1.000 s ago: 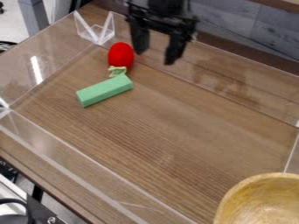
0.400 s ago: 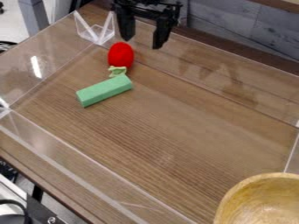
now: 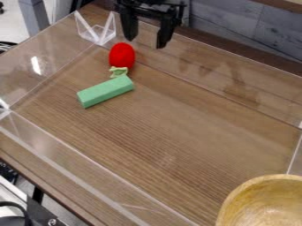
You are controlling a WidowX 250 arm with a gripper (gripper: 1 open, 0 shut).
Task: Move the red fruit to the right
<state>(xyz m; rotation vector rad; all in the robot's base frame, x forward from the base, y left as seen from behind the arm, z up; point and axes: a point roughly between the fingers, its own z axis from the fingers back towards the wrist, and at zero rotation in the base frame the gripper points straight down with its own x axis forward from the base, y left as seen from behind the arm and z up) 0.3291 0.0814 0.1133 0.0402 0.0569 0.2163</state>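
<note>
The red fruit [image 3: 120,56], a small bright red toy strawberry, stands on the wooden table near the back left, inside the clear-walled enclosure. My black gripper [image 3: 144,35] hangs just above and behind it, slightly to its right, with its two fingers spread apart and nothing between them. It does not touch the fruit. A flat green block [image 3: 105,90] lies in front of the fruit, a short gap away.
Clear acrylic walls [image 3: 35,53] ring the wooden table surface. A folded clear plastic piece [image 3: 94,29] stands at the back left corner. A light wooden bowl [image 3: 267,205] shows at the front right corner.
The gripper has shifted left and back from a spot right of the fruit to one above and behind it. In the last half second it stayed still. The fruit and block have not moved.
</note>
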